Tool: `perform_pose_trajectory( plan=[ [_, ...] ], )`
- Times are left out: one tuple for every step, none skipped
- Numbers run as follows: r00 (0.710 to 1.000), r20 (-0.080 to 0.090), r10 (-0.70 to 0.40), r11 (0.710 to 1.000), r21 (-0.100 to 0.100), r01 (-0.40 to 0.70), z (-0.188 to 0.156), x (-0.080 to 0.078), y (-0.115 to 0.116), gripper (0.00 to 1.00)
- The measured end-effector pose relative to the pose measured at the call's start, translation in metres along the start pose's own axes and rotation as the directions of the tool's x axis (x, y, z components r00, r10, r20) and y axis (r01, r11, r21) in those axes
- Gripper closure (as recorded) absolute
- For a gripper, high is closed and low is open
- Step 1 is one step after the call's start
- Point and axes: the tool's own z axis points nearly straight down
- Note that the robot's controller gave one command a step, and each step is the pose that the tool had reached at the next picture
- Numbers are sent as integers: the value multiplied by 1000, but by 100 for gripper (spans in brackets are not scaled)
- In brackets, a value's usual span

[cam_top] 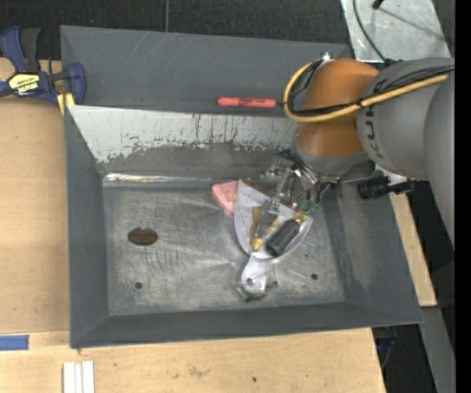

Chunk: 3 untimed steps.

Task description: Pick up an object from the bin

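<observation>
Hanging low, my gripper (289,196) is over the clear packet (261,240) in the right half of the bin (83,244), I think to grab it. I cannot tell if it is squeezing or loose. A pink piece (225,193) lies just beside the packet.

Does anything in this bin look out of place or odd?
A red pen-like stick lies high on the back wall of the bin, away from the floor. A brown oval thing sits alone at left, apart from the heap at right.
</observation>
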Motion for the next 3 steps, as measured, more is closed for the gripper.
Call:
perform_pose_trajectory(
  plan=[
    [1000, 24, -17, 1000, -7, 18, -40, -2, 8, 100],
    [999, 26, 24, 1000, -11, -24, -69, -3, 4, 100],
    [1000, 21, 3, 1000, -8, -3, -103, 1, 4, 100]
  ],
)
